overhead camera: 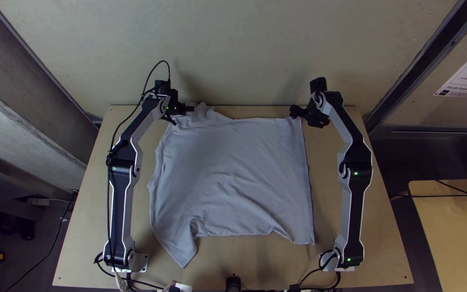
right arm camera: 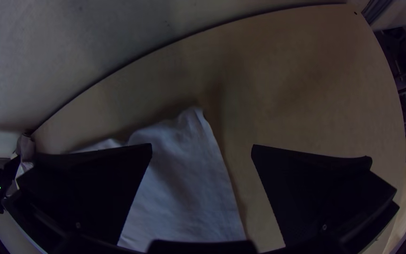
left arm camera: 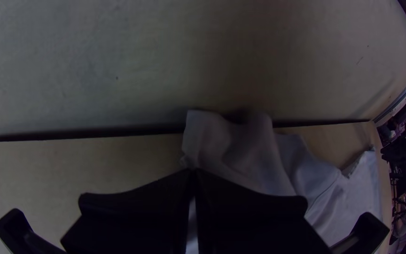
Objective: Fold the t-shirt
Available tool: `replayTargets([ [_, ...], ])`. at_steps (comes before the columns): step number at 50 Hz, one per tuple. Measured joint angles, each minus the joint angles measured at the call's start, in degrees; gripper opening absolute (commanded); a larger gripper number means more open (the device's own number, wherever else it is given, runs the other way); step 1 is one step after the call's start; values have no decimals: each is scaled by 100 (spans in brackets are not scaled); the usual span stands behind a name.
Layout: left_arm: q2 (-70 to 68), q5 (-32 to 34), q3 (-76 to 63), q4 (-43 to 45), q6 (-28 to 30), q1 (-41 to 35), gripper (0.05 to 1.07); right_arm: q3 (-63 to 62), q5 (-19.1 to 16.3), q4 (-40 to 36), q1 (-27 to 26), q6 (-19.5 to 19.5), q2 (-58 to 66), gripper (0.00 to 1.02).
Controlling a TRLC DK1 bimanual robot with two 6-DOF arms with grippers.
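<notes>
A pointed near flap of the pale grey fabric t-shirt aimed at seven o'clock. The garment lay broadly spread, lightly wrinkled, mid-bench, bunched at its eleven-o'clock corner. There the left arm's flat black pincer was closed on the cloth. At one o'clock the right arm's matching black pincer stood wide apart around the corner, gripping nothing. Light wooden bench surrounded it. No finished fold showed; the folding seemed still ahead.

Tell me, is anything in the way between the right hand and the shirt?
No, nothing visible is in the way: the right hand is open at the shirt's far corner, with bare table beside the cloth.
</notes>
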Motion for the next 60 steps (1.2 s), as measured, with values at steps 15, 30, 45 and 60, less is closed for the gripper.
replayTargets([
  [15, -267, 0, 0, -168, -15, 0, 8, 459, 0, 28, 0, 103, 417, 92],
  [30, -267, 0, -24, -256, -15, 0, 8, 564, 2, 151, 37, 55, 686, 20],
  [45, -402, 22, -175, -358, -94, 0, 8, 566, 2, 216, 76, -262, 702, 2],
  [60, -999, 48, -216, -382, -254, 68, 8, 529, 26, 415, 151, -334, 684, 2],
])
